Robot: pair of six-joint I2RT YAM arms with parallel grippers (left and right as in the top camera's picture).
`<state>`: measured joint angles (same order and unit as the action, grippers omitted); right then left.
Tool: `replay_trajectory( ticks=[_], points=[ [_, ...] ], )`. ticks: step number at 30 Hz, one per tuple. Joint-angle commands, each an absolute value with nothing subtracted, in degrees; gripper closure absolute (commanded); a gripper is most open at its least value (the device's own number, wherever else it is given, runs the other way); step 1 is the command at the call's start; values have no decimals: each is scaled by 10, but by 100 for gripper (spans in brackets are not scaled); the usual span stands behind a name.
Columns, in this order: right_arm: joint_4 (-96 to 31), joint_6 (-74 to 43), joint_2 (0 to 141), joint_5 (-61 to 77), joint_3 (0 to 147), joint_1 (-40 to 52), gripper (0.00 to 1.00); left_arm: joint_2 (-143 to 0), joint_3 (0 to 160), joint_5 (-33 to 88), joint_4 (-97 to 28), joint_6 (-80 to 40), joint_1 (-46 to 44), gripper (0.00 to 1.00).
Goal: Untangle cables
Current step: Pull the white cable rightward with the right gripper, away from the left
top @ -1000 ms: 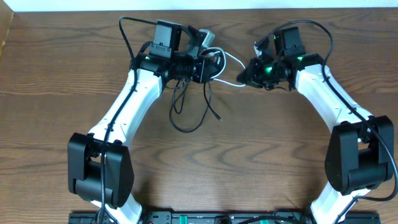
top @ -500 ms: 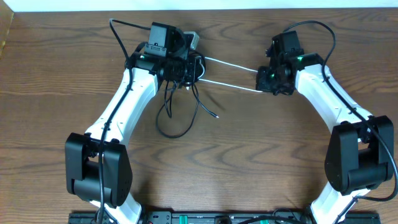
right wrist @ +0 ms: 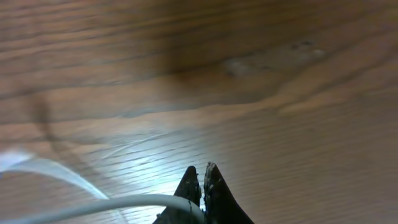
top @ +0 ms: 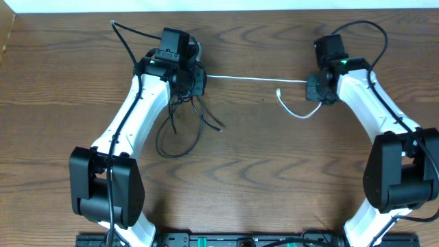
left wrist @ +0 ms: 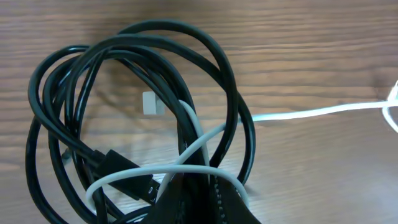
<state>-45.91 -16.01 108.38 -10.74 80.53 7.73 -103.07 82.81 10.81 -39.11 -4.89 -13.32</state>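
White cable [top: 254, 79] taut, arms [top: 137, 116] spread apart

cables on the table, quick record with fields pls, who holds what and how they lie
white cable: stretched straight between both grippers, loose tail curled near its right end
black cables: looped tangle at left gripper, white cable threaded through
left gripper: shut on black cables
right gripper: shut on white cable
table: brown wood
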Motion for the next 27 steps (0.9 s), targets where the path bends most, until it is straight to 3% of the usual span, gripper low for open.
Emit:
replay_trajectory(
  ticks=[1, 14, 15, 17, 20, 23, 27],
  points=[
    [-463, -155, 1082, -179, 805, 29, 99, -1023, 824, 23, -399, -52, -119, 92],
    [-469, -147, 1082, -159, 805, -79, 99, -1024, 808, -5, -401, -50, -119, 92],
    [-470, -147, 1082, -152, 805, -84, 99, -1024, 808, -2, -401, -50, -119, 83],
    [-469, -147, 1082, -132, 805, -91, 99, -1024, 808, 17, -401, -50, -119, 54],
    [-468, -147, 1082, -118, 805, -91, 99, -1025, 808, 50, -401, -50, -119, 35],
    [-467, -147, 1082, -118, 805, -91, 99, -1026, 808, 74, -401, -50, -119, 25],
    [-467, -146, 1082, -101, 805, -91, 99, -1026, 808, 86, -401, -51, -119, 25]
  ],
)
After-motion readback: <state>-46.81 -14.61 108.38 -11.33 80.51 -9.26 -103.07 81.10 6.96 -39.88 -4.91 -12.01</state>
